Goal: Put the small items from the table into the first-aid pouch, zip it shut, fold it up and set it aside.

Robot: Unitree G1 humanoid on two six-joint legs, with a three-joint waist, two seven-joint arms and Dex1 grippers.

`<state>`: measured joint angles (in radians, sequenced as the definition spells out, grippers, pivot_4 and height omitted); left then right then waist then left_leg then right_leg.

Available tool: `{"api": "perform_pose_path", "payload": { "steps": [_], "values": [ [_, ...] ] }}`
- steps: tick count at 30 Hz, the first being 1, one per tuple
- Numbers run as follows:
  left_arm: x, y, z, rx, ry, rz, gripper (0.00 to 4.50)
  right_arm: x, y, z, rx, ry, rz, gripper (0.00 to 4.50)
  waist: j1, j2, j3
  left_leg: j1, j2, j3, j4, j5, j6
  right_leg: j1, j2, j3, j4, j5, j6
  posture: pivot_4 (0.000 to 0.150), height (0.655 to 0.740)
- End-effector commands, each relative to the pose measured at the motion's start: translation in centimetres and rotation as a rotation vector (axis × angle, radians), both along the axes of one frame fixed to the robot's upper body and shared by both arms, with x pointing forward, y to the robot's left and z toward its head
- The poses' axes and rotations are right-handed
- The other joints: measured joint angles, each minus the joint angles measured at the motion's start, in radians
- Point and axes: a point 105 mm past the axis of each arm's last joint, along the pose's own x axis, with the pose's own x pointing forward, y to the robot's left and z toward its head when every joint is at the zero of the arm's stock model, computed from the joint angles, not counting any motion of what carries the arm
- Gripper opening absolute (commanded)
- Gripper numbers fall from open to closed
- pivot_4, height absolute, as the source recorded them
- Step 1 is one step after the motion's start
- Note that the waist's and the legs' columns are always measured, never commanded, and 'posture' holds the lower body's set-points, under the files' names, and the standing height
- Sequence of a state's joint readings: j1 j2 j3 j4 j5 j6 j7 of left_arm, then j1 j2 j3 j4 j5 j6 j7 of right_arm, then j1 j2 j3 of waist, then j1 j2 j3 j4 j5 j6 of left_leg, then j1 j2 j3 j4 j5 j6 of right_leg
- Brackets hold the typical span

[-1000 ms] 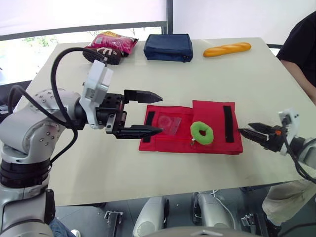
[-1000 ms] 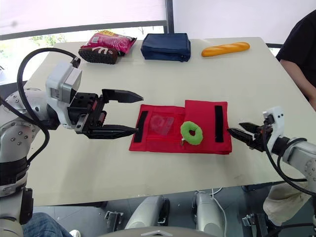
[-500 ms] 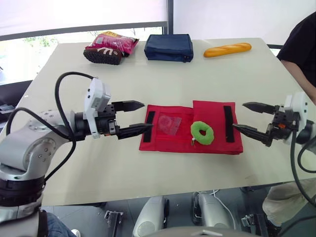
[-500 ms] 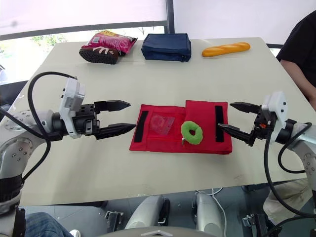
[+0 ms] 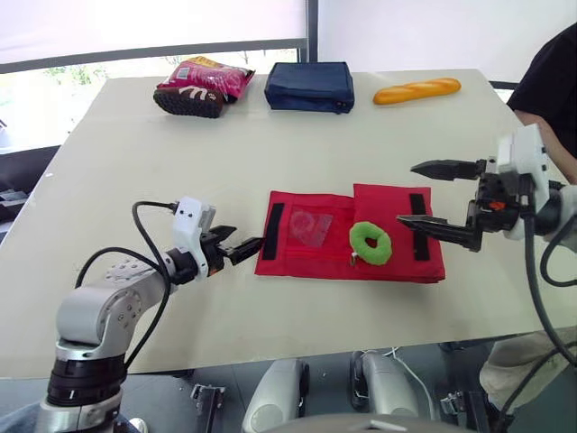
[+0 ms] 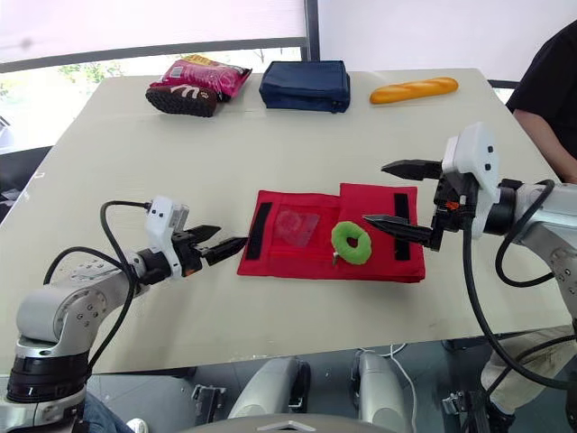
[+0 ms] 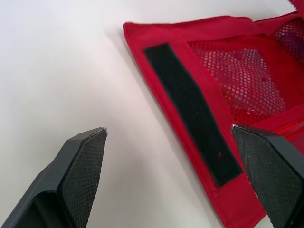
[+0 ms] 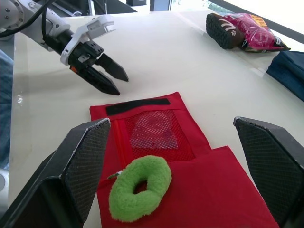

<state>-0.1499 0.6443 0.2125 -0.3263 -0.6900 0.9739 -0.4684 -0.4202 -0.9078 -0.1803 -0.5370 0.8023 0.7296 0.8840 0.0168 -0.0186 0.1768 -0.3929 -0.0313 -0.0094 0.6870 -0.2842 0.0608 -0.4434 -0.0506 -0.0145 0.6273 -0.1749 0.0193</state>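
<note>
On the cream table (image 5: 361,135), left gripper (image 5: 243,238) and right gripper (image 5: 406,193), both spread, have moved in beside the red first-aid pouch (image 5: 311,257); the green ring (image 5: 358,242) is the pull on its zip.

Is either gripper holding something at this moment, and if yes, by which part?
Nothing is held. The left gripper is open at the red pouch's left edge; the right gripper is open over its right end.
</note>
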Motion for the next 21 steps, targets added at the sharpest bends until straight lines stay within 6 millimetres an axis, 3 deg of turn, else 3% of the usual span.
{"api": "perform_pose_path", "payload": {
  "steps": [1, 5, 16, 19, 21],
  "values": [
    [0.1, -1.4, -1.1, -0.053, 0.053, -0.004, 4.50, -0.6, 0.1, 0.7, -0.003, -0.046, -0.002, 4.44, 0.002, 0.000, 0.000, 0.000, 0.000, 0.000, 0.000, 0.000, 0.000, 0.000, 0.000, 0.000, 0.000, 0.000, 0.000, 0.150, 0.7397],
    [-0.3, -3.7, -1.8, -0.143, 0.120, -0.068, 4.50, -0.6, 0.1, 0.6, -0.009, -0.051, -0.012, 4.44, 0.012, 0.002, -0.002, 0.001, -0.001, 0.000, 0.000, 0.000, 0.000, 0.001, -0.001, 0.000, 0.000, 0.000, 0.000, 0.150, 0.7397],
    [-0.8, -5.7, -2.0, -0.427, 0.301, -0.163, 4.50, -1.3, 0.5, -0.2, -0.009, -0.065, 0.003, 4.44, 0.024, 0.002, -0.003, 0.001, -0.002, 0.000, 0.002, 0.000, 0.000, 0.002, -0.002, -0.001, 0.000, 0.001, 0.001, 0.150, 0.7397],
    [-0.2, -5.3, -1.8, -0.509, 0.328, -0.130, 3.67, -1.4, 0.6, -0.2, -0.011, -0.070, 0.011, 4.50, 0.024, 0.002, -0.003, 0.002, -0.002, 0.000, 0.002, 0.000, 0.000, 0.003, -0.001, -0.001, 0.000, 0.001, 0.001, 0.150, 0.7397],
    [0.3, -4.8, -1.2, -0.556, 0.319, -0.115, 2.72, -1.4, 0.7, -0.1, -0.011, -0.074, 0.016, 4.50, 0.023, 0.002, -0.003, 0.002, -0.002, 0.000, 0.002, 0.000, 0.000, 0.003, -0.001, -0.001, 0.000, 0.001, 0.001, 0.150, 0.7397]
  ]
}}
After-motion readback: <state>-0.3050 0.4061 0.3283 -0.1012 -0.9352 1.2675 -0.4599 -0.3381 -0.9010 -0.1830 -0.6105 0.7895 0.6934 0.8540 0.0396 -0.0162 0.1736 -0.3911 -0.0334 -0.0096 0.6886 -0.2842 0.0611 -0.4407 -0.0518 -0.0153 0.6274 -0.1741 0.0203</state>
